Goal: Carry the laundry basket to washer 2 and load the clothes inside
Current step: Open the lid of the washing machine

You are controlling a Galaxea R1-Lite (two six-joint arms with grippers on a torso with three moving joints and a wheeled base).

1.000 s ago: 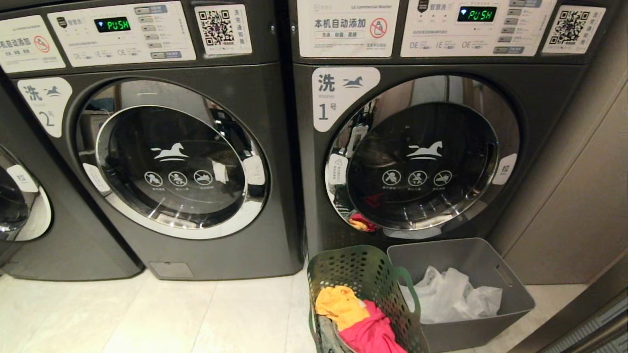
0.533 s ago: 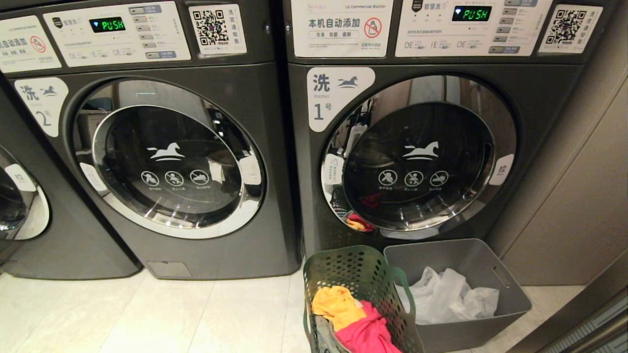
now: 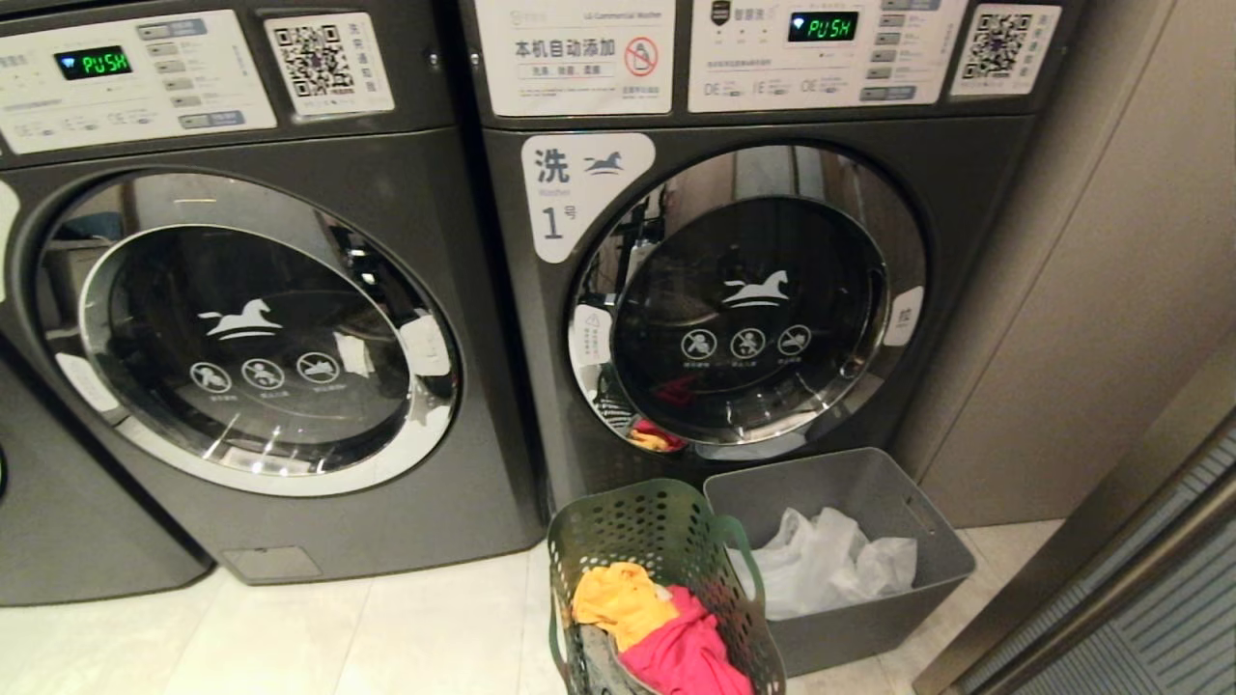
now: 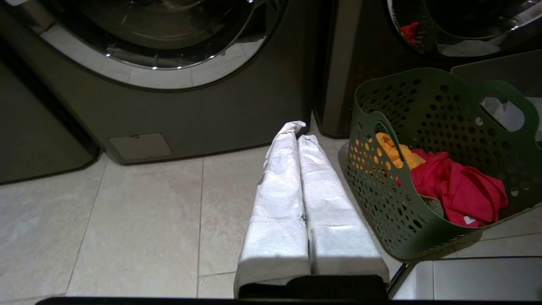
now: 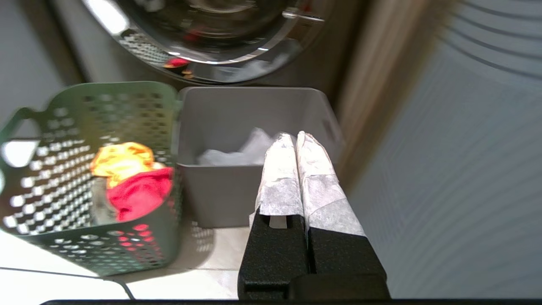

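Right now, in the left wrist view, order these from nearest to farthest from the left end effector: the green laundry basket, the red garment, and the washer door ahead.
1. The laundry basket, right beside the shut left end effector.
2. The red garment, inside the basket.
3. The washer door, ahead, above the floor.

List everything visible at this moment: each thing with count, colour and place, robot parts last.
washer 2: one, dark grey, chrome-rimmed door shut, left of the machine labelled 1.
washer 1: one, dark grey, door shut, behind the two containers.
third machine: one, dark grey, only a corner at far left.
laundry basket: one, dark green, perforated, on the floor before washer 1.
clothes: yellow, pinkish-red and grey pieces, inside the laundry basket.
grey bin: one, solid-walled, right of the laundry basket.
white bags: crumpled, inside the grey bin.
floor: pale tiles.
left gripper: white-wrapped, shut, empty, beside the laundry basket.
right gripper: white-wrapped, shut, empty, toward the grey bin.
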